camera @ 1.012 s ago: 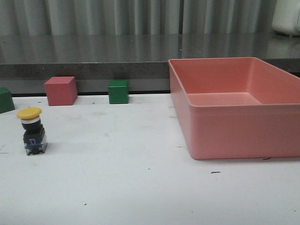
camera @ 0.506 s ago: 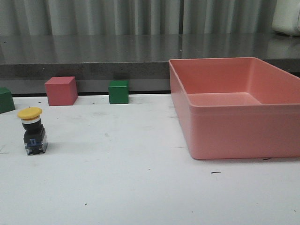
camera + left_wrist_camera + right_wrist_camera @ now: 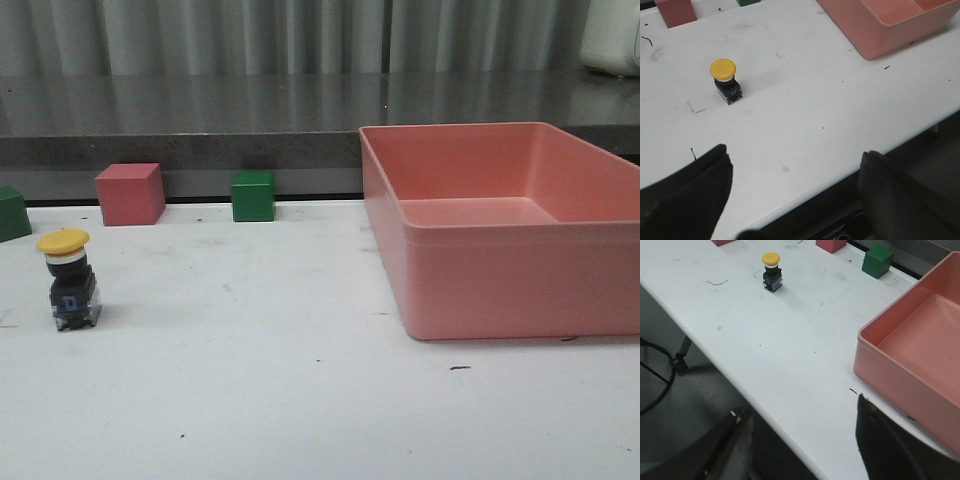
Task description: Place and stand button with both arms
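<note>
On the white table point(image 3: 300, 400) the button point(image 3: 68, 283) stood upright on its base, so the task looked done. Both the left gripper point(image 3: 795, 175) and the right gripper point(image 3: 802, 432) hung apart from it, spread wide and holding nothing.

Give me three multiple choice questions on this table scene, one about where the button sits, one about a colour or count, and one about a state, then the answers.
1. Where is the button?
A. In the pink bin
B. On the table, left of the pink bin
C. On the red cube

2. How many green cubes show in the front view?
A. Two
B. Four
C. None

3. How does the button stand?
A. On its side
B. Cap down
C. Upright, yellow cap up

Answers: B, it stands on the white table while the bin is empty; A, one beside the red cube, one at the left edge; C, cap tops the base.
</note>
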You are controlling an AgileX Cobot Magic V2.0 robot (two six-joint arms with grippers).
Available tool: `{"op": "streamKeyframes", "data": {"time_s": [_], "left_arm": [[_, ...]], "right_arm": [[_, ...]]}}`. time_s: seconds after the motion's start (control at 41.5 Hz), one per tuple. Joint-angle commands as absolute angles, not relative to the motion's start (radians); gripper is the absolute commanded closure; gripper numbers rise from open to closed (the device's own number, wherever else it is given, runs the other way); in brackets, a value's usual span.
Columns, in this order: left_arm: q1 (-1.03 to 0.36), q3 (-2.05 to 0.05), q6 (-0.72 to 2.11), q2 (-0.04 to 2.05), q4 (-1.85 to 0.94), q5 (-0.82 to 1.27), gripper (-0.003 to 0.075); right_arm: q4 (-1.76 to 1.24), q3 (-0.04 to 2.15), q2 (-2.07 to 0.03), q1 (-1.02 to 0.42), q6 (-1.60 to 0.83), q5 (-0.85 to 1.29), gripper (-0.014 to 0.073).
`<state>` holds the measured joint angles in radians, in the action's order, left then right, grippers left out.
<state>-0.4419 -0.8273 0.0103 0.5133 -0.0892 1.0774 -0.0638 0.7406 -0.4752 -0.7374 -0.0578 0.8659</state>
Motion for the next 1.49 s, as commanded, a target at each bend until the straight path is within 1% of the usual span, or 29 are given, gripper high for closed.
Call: {"op": "streamKeyframes", "data": {"time_s": [0.0,0.241,0.313,0.337,0.361,0.41,0.482,0.53,0.554,0.627,0.651,0.723,0.771,1.253,1.349,1.47], "left_arm": [[-0.449,-0.860,0.013,0.519,-0.104,1.020,0.0207],[-0.449,-0.860,0.000,0.519,-0.071,1.018,0.0209],[-0.449,-0.860,-0.065,0.519,-0.023,1.018,0.0236],[-0.449,-0.860,-0.091,0.519,0.000,1.018,0.0256],[-0.449,-0.860,-0.113,0.519,0.016,1.020,0.0274],[-0.449,-0.860,-0.123,0.519,0.035,1.020,0.0318],[-0.449,-0.860,-0.123,0.519,0.038,1.018,0.0384],[-0.449,-0.860,-0.123,0.519,0.035,1.016,0.0442],[-0.449,-0.860,-0.123,0.519,0.035,1.015,0.0457],[-0.449,-0.860,-0.123,0.519,0.035,1.015,0.0553],[-0.449,-0.860,-0.123,0.519,0.035,1.014,0.0581],[-0.449,-0.860,-0.123,0.519,0.035,1.014,0.0683],[-0.449,-0.860,-0.123,0.519,0.035,1.014,0.0737],[-0.449,-0.860,-0.123,0.519,0.035,1.014,0.0740],[-0.442,-0.828,-0.121,0.486,0.056,0.963,0.0740],[-0.361,-0.699,-0.119,0.410,0.096,0.772,0.0740]], "right_arm": [[-0.069,0.764,-0.478,-0.731,-0.063,0.805,0.0127],[-0.069,0.764,-0.478,-0.731,-0.063,0.803,0.0127],[-0.069,0.764,-0.478,-0.731,-0.063,0.804,0.0133],[-0.069,0.764,-0.478,-0.731,-0.063,0.804,0.0151],[-0.069,0.764,-0.478,-0.731,-0.063,0.804,0.0173],[-0.069,0.764,-0.478,-0.731,-0.063,0.804,0.0248],[-0.069,0.764,-0.478,-0.731,-0.063,0.806,0.0388],[-0.069,0.764,-0.478,-0.731,-0.063,0.807,0.0490],[-0.069,0.764,-0.478,-0.731,-0.063,0.807,0.0548],[-0.069,0.764,-0.478,-0.731,-0.063,0.807,0.0667],[-0.069,0.764,-0.478,-0.731,-0.063,0.807,0.0656],[-0.069,0.764,-0.478,-0.731,-0.063,0.809,0.0662],[-0.069,0.764,-0.478,-0.731,-0.063,0.809,0.0662],[-0.069,0.764,-0.478,-0.731,-0.063,0.809,0.0662],[-0.069,0.764,-0.478,-0.731,-0.063,0.809,0.0662],[-0.069,0.764,-0.478,-0.731,-0.063,0.808,0.0662]]}}
